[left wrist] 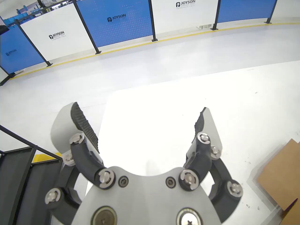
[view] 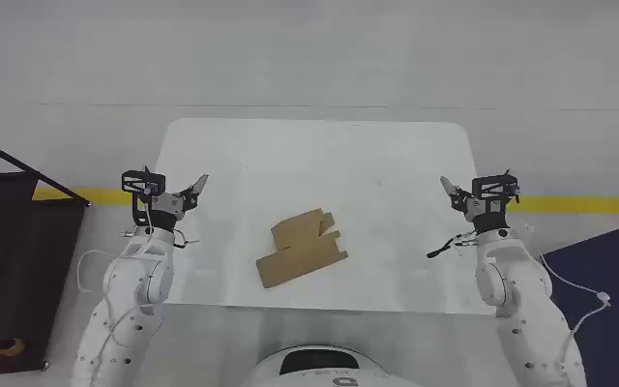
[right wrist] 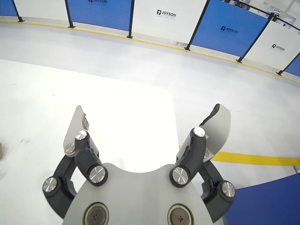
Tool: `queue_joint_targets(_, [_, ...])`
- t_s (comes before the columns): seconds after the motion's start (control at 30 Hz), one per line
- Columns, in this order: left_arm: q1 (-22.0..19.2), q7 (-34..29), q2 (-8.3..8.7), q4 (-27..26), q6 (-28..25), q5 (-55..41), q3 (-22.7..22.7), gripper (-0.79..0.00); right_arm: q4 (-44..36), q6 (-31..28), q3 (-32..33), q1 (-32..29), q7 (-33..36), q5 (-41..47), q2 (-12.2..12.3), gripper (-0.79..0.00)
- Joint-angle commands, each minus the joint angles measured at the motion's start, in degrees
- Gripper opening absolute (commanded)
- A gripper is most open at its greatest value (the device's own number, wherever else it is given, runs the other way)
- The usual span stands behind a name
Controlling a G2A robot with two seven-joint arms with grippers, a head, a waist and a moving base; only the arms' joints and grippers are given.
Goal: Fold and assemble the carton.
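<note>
Carton: brown cardboard blank [view: 302,250], lying flat and unfolded on the white surface [view: 319,155], close to the robot-side edge and between the two arms; its notched flaps face the right side.
Long axis: slanted, running from the near left up toward the far right, so neither arm meets it square-on.
Left end effector: left end effector [left wrist: 140,108] is spread wide with nothing between its fingers. It hangs over the left margin of the surface and is aimed at the far edge, not at the carton.
Right end effector: right end effector [right wrist: 150,107] is likewise spread wide and empty, over the right margin, with the rounded far corner of the surface ahead of it.
Direction to carton: inward toward the middle and back toward the robot for both arms. One corner of the cardboard shows beside the left fingers, apart from them.
Nearer arm: the left, judging from the top view, since the carton sits slightly left of centre; the right is well apart from it.
Stage: apparently the very start, with no panel raised and no flap tucked.
Next move: probably needs each wrist turned in and lowered toward an end of the slanted blank.
Risk: a thin sheet lying flat on a smooth top may slide rather than lift.
Background: yellow floor line [view: 571,204], blue and white fence panels [left wrist: 117,19].
</note>
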Motion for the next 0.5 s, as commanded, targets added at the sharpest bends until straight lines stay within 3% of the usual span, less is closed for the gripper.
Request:
queue_joint_targets(0.0, [0.0, 0.0, 0.0, 0.0, 0.0, 0.0, 0.0, 0.0, 0.0, 0.0, 0.0, 0.0, 0.0, 0.0, 0.0, -0.001])
queue_joint_targets(0.17, [0.0, 0.0, 0.0, 0.0, 0.0, 0.0, 0.0, 0.0, -1.6, -3.2, -8.7, 0.6, 1.2, -15.2, 0.0, 0.0])
queue_joint_targets(0.27, [0.0, 0.0, 0.0, 0.0, 0.0, 0.0, 0.0, 0.0, -2.1, -0.9, -14.1, 1.0, 2.3, -24.5, -0.4, 0.0])
queue_joint_targets(0.47, [0.0, 0.0, 0.0, 0.0, 0.0, 0.0, 0.0, 0.0, -3.5, 1.2, -17.4, 0.3, 3.0, -28.2, -0.8, 0.0])
